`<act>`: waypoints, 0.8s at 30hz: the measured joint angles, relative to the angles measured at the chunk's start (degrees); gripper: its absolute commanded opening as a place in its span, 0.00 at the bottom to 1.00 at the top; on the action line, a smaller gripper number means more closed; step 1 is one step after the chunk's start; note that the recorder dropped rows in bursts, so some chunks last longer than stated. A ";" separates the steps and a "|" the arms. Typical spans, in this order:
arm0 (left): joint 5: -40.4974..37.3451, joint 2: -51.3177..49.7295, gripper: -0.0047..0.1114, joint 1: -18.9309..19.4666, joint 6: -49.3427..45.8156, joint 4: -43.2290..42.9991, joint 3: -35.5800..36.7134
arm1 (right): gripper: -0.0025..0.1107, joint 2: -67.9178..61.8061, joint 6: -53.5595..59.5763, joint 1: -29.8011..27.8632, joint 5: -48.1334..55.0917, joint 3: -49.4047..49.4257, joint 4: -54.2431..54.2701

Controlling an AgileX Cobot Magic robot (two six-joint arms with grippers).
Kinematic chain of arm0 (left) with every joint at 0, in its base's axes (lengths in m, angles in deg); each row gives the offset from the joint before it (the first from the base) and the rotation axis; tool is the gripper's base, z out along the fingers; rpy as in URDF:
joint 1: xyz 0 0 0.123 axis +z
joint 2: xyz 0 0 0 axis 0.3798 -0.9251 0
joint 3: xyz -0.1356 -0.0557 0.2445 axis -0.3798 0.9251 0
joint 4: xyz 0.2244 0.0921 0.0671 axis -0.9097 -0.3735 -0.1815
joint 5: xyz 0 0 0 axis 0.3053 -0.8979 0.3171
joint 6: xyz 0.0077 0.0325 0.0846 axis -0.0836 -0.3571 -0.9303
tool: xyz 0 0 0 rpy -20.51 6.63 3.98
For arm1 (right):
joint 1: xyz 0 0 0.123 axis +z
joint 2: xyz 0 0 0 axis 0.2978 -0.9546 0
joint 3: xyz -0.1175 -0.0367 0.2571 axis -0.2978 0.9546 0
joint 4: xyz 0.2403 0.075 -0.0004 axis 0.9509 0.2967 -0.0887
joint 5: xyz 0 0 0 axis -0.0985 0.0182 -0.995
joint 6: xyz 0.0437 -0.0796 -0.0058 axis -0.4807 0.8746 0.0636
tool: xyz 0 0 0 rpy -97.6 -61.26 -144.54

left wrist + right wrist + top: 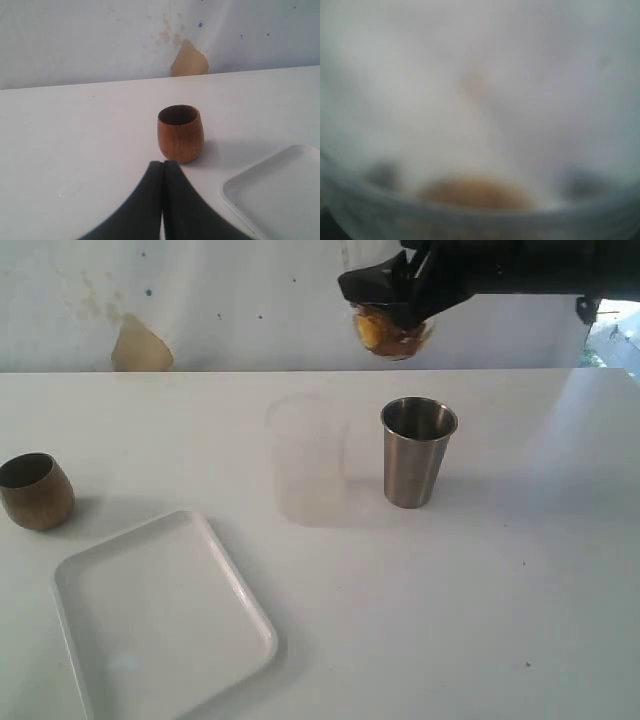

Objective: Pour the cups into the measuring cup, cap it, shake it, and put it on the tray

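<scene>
Measuring cup (388,332): we log it held aloft, clamped in the right end effector (395,300), with brownish contents; the lid is unclear. Steel tumbler (417,452) and wooden cup (35,490): upright on the desk (500,590), apparently empty. Left end effector (162,167): together, empty. Tray (160,630): placement remains.

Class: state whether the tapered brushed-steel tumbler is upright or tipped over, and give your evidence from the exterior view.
Upright. The tapered brushed-steel tumbler stands on its narrow base on the white table, with its open rim facing up.

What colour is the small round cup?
Reddish-brown wood grain; the wooden cup shows best in the left wrist view.
</scene>
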State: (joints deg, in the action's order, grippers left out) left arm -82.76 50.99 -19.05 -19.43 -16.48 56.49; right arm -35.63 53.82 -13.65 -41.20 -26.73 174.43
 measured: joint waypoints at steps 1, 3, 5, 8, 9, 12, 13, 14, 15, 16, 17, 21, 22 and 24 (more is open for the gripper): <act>0.00 0.00 0.04 0.00 0.00 0.00 0.00 | 0.02 0.69 -1.02 -0.39 -1.26 0.69 -1.18; 0.00 0.00 0.04 0.00 0.00 0.00 0.00 | 0.02 1.45 -3.81 -1.01 -3.47 1.92 -3.81; 0.00 0.00 0.04 0.00 0.00 0.00 0.00 | 0.02 1.69 -5.94 -1.37 -4.28 3.04 -5.28; 0.00 0.00 0.04 0.00 0.00 0.00 0.00 | 0.02 1.69 -7.71 -1.37 -4.45 4.60 -6.30; 0.00 0.00 0.04 0.00 0.00 0.00 0.00 | 0.02 1.69 -8.40 -1.37 -4.61 5.08 -7.21; 0.00 0.00 0.04 0.00 0.00 0.00 0.00 | 0.02 1.83 -12.66 -1.14 -7.18 6.22 -13.65; 0.00 0.00 0.04 0.00 0.00 0.00 0.00 | 0.02 1.83 -15.22 -1.16 -8.68 6.68 -16.02; 0.00 0.00 0.04 0.00 0.00 0.00 0.00 | 0.02 1.83 -17.83 -1.16 -10.88 7.30 -18.79; 0.00 0.00 0.04 0.00 0.00 0.00 0.00 | 0.02 1.83 -19.91 -1.16 -13.20 8.01 -21.03; 0.00 0.00 0.04 0.00 0.00 0.00 0.00 | 0.02 1.83 -20.96 -1.16 -15.29 8.63 -22.70; 0.00 0.00 0.04 0.00 0.00 0.00 0.00 | 0.02 1.83 -21.81 -1.27 -17.31 9.32 -23.79; 0.00 0.00 0.04 0.00 0.00 0.00 0.00 | 0.02 1.08 -21.22 -1.38 -20.32 9.69 -24.82; 0.00 0.00 0.04 0.00 0.00 0.00 0.00 | 0.02 0.94 -20.57 -1.38 -20.90 9.69 -24.82; 0.00 0.00 0.04 0.00 0.00 0.00 0.00 | 0.02 0.56 -18.76 -0.75 -22.17 9.69 -24.91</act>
State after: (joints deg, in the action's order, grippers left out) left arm -82.76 50.99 -19.05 -19.43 -16.48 56.49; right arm -35.07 35.06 -14.40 -63.37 -17.04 149.52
